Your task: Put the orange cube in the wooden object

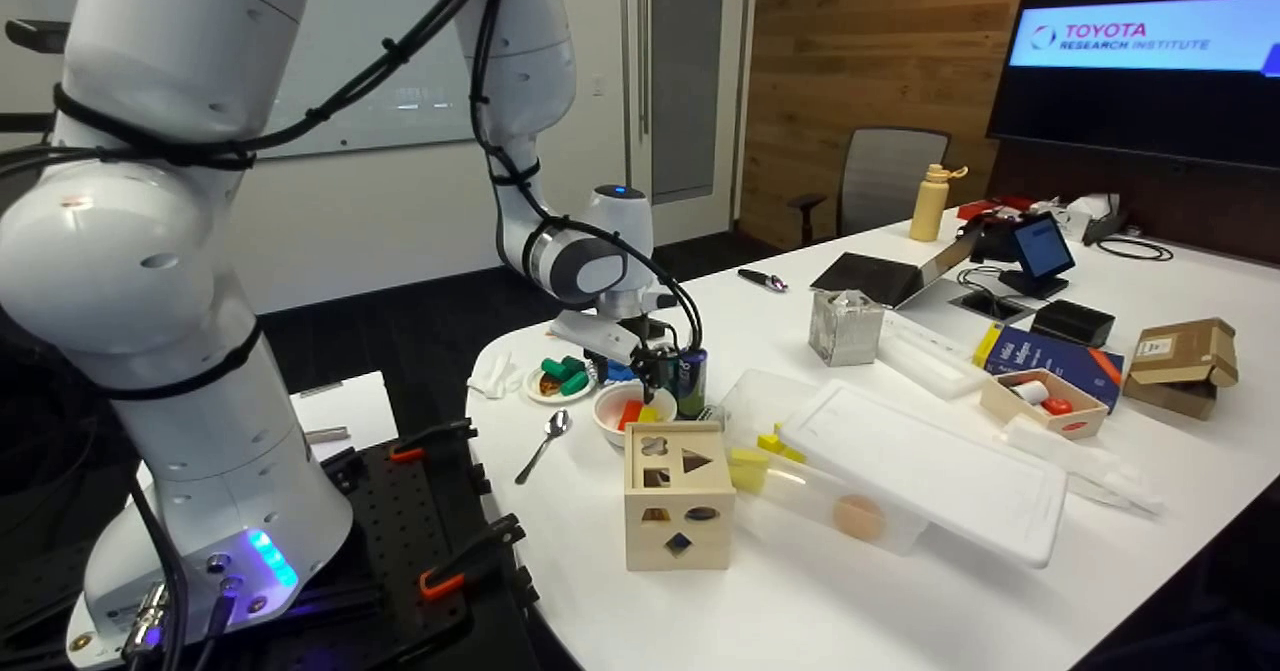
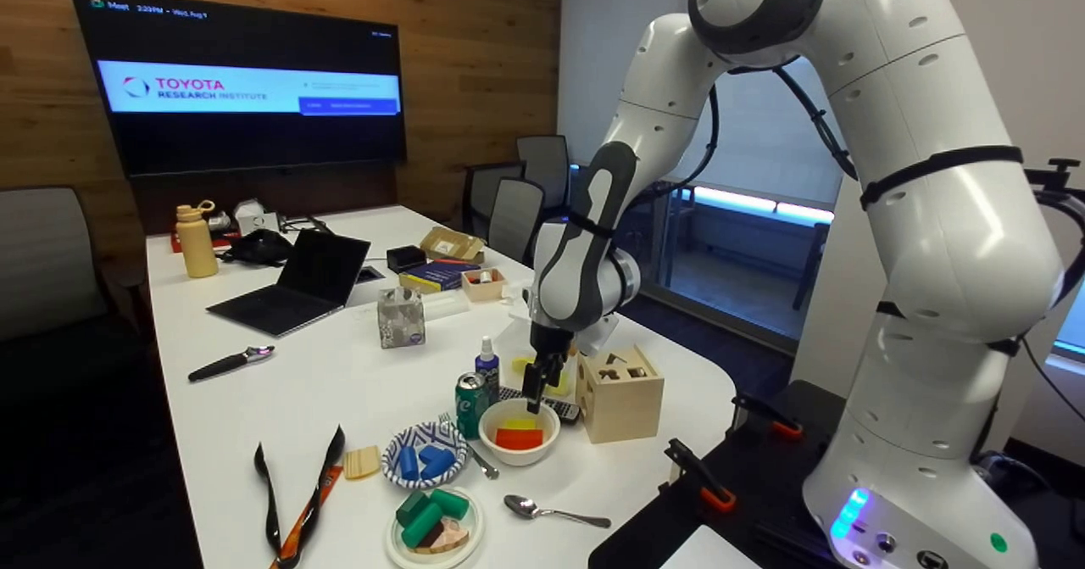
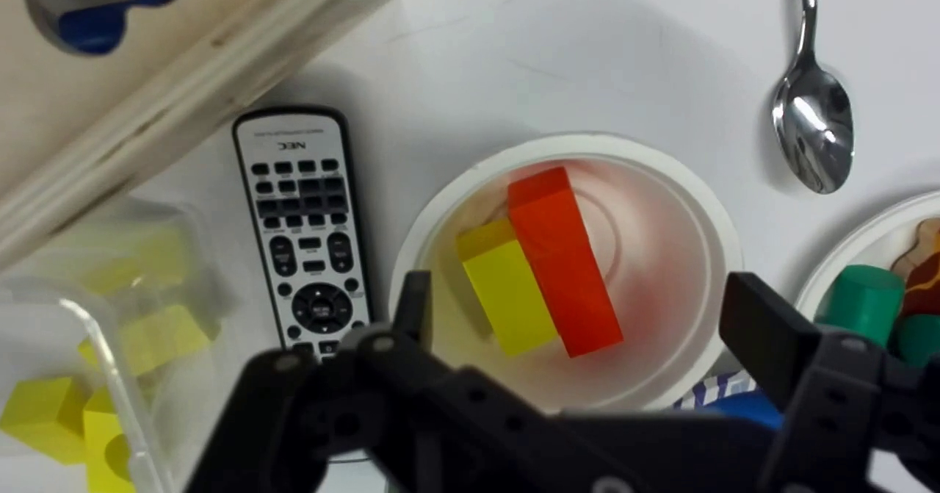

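Observation:
The orange cube, a bright orange-red oblong block (image 3: 565, 265), lies in a white bowl (image 3: 672, 272) against a yellow block (image 3: 510, 291). It also shows in both exterior views (image 1: 629, 415) (image 2: 519, 440). The wooden object, a light-wood box with shaped cut-outs (image 1: 678, 516) (image 2: 623, 404), stands upright beside the bowl; its edge fills the upper left of the wrist view (image 3: 139, 89). My gripper (image 3: 587, 317) is open and empty above the bowl, its fingers spread wider than both blocks. It points downward in both exterior views (image 1: 628, 376) (image 2: 539, 387).
A remote (image 3: 301, 221) lies between the bowl and a clear bin (image 3: 103, 331) with yellow blocks. A can (image 2: 471, 404) and a spray bottle (image 2: 487, 370) stand close by. A spoon (image 3: 815, 126), a plate of green blocks (image 2: 470, 543) and a patterned bowl (image 2: 394, 467) surround it.

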You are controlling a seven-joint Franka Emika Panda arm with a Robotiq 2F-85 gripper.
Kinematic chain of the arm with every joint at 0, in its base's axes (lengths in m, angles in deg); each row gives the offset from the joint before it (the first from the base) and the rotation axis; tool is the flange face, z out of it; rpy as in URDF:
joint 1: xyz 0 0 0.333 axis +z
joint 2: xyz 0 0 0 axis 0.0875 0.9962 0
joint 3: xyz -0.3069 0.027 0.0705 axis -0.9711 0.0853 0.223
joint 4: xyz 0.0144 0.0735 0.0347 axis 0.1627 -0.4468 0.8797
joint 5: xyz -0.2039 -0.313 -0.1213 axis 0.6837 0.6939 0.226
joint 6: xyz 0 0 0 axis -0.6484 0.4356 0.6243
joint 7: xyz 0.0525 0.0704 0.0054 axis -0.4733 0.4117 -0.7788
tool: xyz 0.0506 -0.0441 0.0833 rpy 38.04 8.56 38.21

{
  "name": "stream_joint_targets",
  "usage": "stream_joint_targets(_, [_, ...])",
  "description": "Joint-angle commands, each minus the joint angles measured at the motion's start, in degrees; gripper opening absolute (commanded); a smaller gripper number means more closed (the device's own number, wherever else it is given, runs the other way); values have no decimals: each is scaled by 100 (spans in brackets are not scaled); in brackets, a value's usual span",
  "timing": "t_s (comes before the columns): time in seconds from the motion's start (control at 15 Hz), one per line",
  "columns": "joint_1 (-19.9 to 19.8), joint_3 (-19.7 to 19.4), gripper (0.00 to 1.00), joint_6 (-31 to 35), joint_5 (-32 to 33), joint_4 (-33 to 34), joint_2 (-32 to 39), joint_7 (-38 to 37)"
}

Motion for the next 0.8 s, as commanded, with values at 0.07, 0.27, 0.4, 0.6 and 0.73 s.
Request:
stream_joint_targets(0.07, [72,-38,100,131,356,360,461,-502])
stream_joint_targets(0.27, [26,-1,100,84,389,575,711,-563])
stream_joint_targets(0.4, [15,-1,100,67,389,710,857,-594])
stream_joint_targets(0.6, [-105,97,100,-7,367,935,1083,-541])
stream_joint_targets(0.73, [-127,124,100,-27,363,1038,1186,-542])
